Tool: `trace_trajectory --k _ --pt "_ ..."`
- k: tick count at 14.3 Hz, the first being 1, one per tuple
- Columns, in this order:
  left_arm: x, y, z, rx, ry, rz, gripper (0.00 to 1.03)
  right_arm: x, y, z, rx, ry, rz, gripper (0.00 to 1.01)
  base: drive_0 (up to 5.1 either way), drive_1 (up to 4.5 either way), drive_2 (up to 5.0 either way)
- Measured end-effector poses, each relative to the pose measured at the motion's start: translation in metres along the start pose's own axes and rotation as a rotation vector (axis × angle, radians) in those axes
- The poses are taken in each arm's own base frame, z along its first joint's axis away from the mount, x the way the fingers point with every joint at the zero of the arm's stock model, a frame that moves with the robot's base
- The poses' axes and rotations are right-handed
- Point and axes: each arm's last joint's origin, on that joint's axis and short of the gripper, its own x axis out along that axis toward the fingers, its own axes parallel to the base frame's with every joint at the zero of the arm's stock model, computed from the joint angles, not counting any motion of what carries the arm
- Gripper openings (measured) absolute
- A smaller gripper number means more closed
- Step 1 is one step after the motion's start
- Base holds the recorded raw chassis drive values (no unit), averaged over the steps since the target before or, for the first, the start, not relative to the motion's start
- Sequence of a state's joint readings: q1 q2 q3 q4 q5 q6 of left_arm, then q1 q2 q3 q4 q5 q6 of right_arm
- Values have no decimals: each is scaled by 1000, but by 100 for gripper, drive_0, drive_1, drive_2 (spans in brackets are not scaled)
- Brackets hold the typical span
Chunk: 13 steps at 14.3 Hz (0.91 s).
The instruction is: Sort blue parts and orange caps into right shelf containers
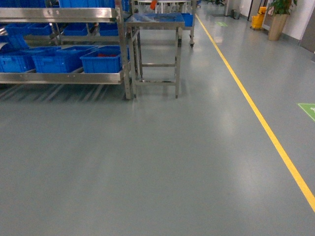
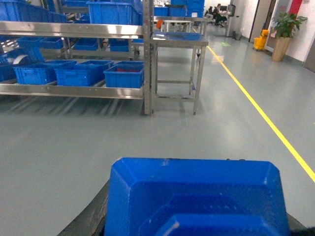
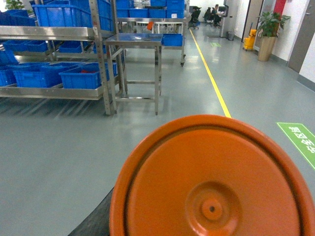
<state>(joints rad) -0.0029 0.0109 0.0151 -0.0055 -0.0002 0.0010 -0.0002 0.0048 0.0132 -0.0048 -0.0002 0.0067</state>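
A blue part (image 2: 197, 196), a moulded plastic piece with bevelled corners, fills the bottom of the left wrist view and hangs above the floor. It hides the left gripper's jaws; only dark fingers show at its left and right edges. A round orange cap (image 3: 211, 182) fills the bottom of the right wrist view the same way, with a dark finger (image 3: 96, 219) beside it. Neither gripper appears in the head view. The bright-blue containers (image 1: 101, 60) stand in a row on the low steel shelf, far ahead on the left; they are also seen as containers (image 2: 124, 73) and containers (image 3: 81, 77).
A steel rack (image 1: 127, 73) carries the crates, and a small steel table (image 1: 155, 22) stands to its right. A yellow floor line (image 1: 256, 113) runs along the right. A green floor marking (image 1: 309, 109), a potted plant (image 1: 278, 17) and a yellow mop bucket (image 1: 257, 20) lie beyond.
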Motion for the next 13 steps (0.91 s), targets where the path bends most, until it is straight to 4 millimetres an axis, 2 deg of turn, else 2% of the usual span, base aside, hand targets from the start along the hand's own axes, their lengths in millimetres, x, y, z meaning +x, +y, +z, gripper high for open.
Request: trace_trajectory --k 13 --pt "0 0 0 0 3 0 44 0 0 0 0 3 0 45 4 433 -424"
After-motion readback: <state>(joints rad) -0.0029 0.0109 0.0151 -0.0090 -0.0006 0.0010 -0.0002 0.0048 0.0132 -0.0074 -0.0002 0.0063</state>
